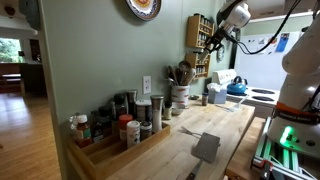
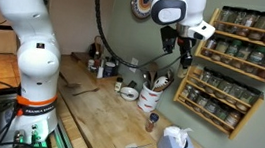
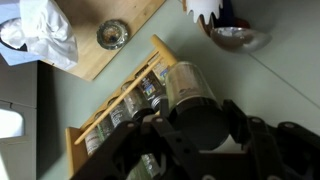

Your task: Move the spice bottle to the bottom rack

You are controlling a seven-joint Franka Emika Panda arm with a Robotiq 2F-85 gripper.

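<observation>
wall [image 1: 100, 50]: sage green | counter [image 1: 215, 118]: light wood | floor [image 1: 25, 130]: wood planks | window [image 1: 10, 48]: daylit beyond doorway

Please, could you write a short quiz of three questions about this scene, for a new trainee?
1. True or false: the gripper hangs above the counter, close to the wall rack.
2. In the wrist view, the spice bottle is: A) standing on the counter; B) held in the gripper; C) lying in a sink.
3. Fill in: the wall rack's shelves hold rows of small ____.
Key: 1 true; 2 B; 3 bottles.
</observation>
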